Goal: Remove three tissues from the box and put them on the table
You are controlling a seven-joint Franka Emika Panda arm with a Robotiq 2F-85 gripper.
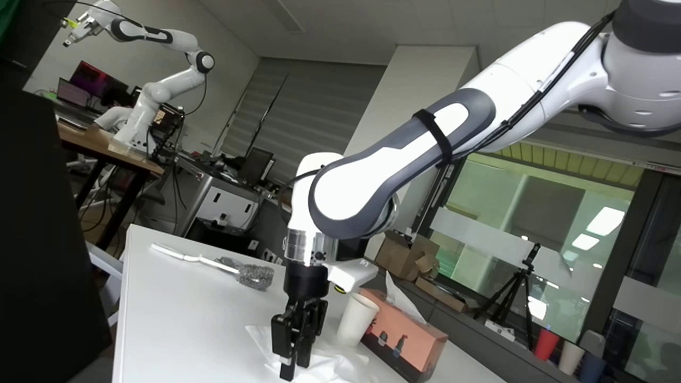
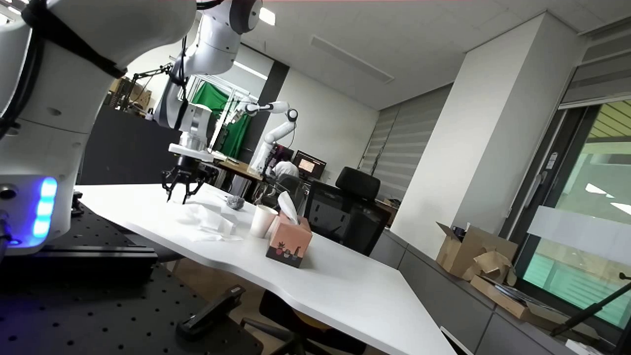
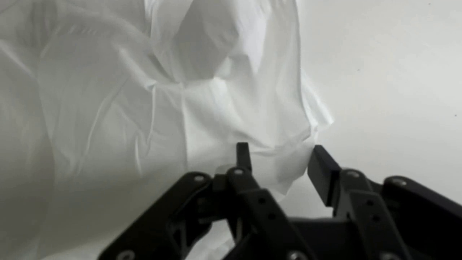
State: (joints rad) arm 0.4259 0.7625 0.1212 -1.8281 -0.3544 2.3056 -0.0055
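Note:
The tissue box point(image 1: 407, 340) is orange with a dark plant-patterned base. It stands on the white table, also in an exterior view point(image 2: 290, 236). A white tissue point(image 1: 403, 300) sticks up from its top slot. Crumpled white tissues point(image 2: 207, 219) lie in a loose heap on the table, and they fill much of the wrist view point(image 3: 223, 97). How many lie there I cannot tell. My gripper point(image 1: 296, 367) points down at the heap. In the wrist view the gripper point(image 3: 279, 151) has its fingers apart, with tissue below and between the tips, not pinched.
A white paper cup point(image 1: 356, 319) stands between the heap and the box, close against the box; it also shows in an exterior view point(image 2: 262, 221). A brush with a grey head point(image 1: 255, 276) and white handle lies farther along the table. A black chair point(image 2: 345, 212) stands behind the table.

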